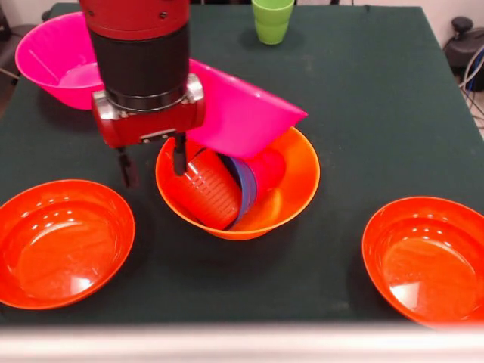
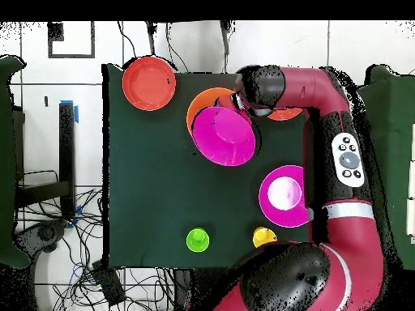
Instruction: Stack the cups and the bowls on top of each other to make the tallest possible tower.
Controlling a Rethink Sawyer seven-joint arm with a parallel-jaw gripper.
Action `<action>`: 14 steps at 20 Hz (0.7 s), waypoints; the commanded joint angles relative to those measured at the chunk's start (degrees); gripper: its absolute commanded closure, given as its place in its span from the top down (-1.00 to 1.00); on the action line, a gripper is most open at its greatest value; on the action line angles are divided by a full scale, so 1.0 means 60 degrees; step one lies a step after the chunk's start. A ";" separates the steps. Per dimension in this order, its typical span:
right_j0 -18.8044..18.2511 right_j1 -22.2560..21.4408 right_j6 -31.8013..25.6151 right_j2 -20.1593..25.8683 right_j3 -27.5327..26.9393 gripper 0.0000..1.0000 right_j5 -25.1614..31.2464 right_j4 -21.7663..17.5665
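We see the hand [image 1: 152, 166] hanging over the left rim of the large orange bowl [image 1: 295, 198] at the middle of the counter [image 1: 363, 113]. Its 2 fingers stand apart, holding nothing; one finger [image 1: 179, 155] reaches just inside the bowl's rim, the other sits outside it.

Inside the orange bowl, an orange-red cup [image 1: 208, 189] lies on its side, with the small blue bowl [image 1: 246, 189] tipped on edge against it and a red cup [image 1: 266, 170] behind. 1 large pink bowl [image 1: 242, 113] leans tilted on the orange bowl's far rim. In the overhead view, this pink bowl [image 2: 224, 135] covers most of the orange bowl [image 2: 201, 101].

A 2nd pink bowl [image 1: 57, 60] stands upright at the far left. 2 shallow red-orange bowls [image 1: 64, 242] [image 1: 427, 261] sit at the near left and near right. The green cup [image 1: 272, 20] stands upright at the far edge. The overhead view also shows a yellow cup [image 2: 264, 236] near the robot's base.
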 commanded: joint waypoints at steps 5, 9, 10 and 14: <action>-0.0569 -0.0329 -0.4121 -0.0232 0.1139 1.00 0.0616 -0.0898; -0.0657 -0.0642 -0.4230 -0.0197 0.1309 1.00 0.1005 -0.0768; -0.0636 -0.0775 -0.4145 -0.0201 0.1424 1.00 0.1114 -0.0704; -0.0425 -0.0982 -0.3360 -0.0102 0.1865 1.00 0.1148 -0.0349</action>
